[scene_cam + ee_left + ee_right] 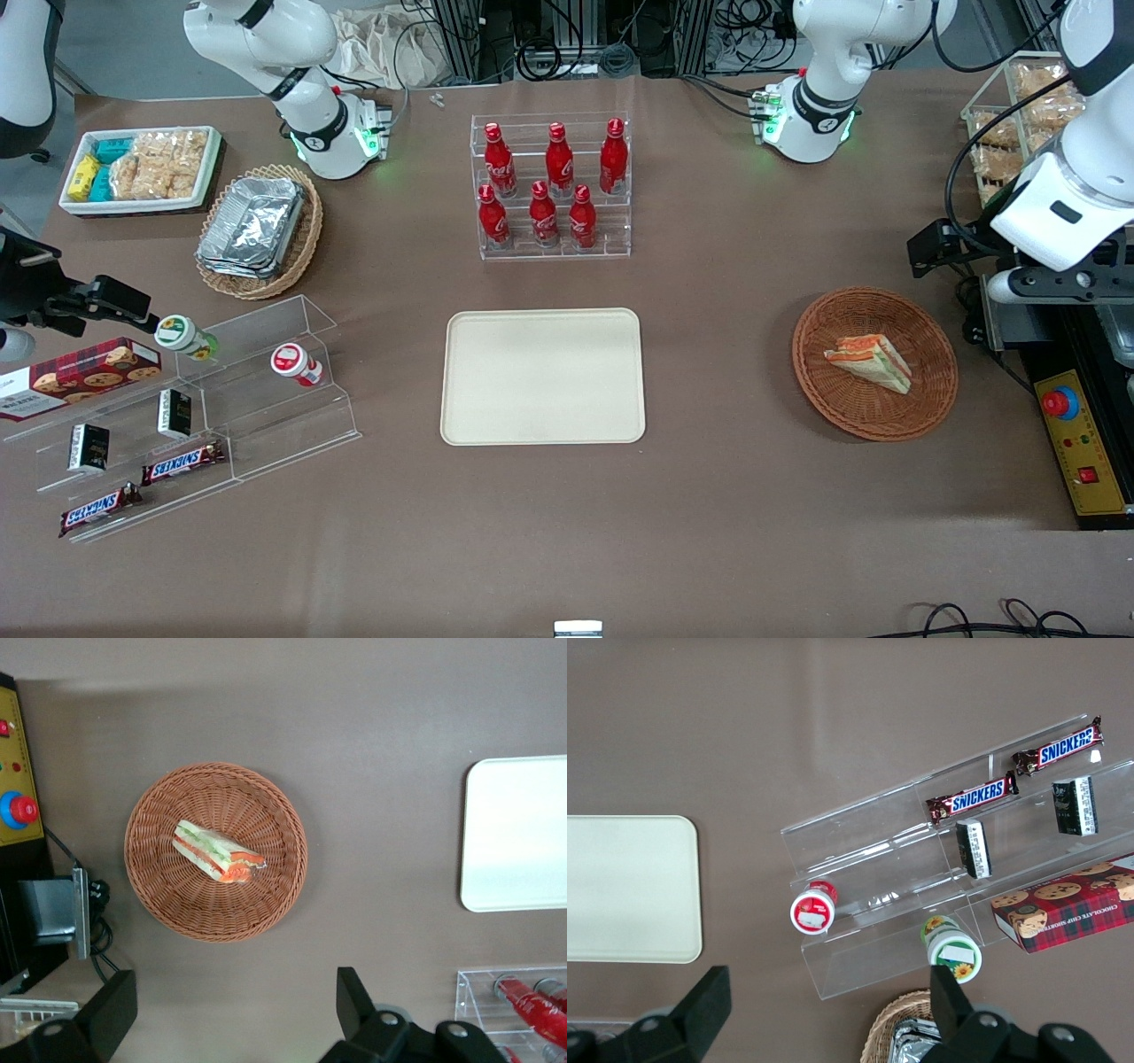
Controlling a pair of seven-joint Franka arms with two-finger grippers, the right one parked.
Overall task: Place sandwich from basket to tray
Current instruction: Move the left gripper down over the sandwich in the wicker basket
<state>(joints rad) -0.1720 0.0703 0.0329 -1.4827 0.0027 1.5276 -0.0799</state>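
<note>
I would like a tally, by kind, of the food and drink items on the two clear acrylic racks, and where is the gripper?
Red cola bottles: 6
Snickers bars: 2
Small black boxes: 2
Small lidded cups: 2
Cookie box: 1
Total: 13
The gripper hangs open above the table, beside the basket holding the sandwich.

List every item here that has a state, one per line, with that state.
sandwich: lying in the basket, not gripped
basket: on the table, holds only the sandwich
tray: flat on the table, nothing on it
gripper: open, high above the table beside the basket, holding nothing
cola bottles: six, upright in a clear rack
foil trays: stacked in an oval wicker basket
</note>
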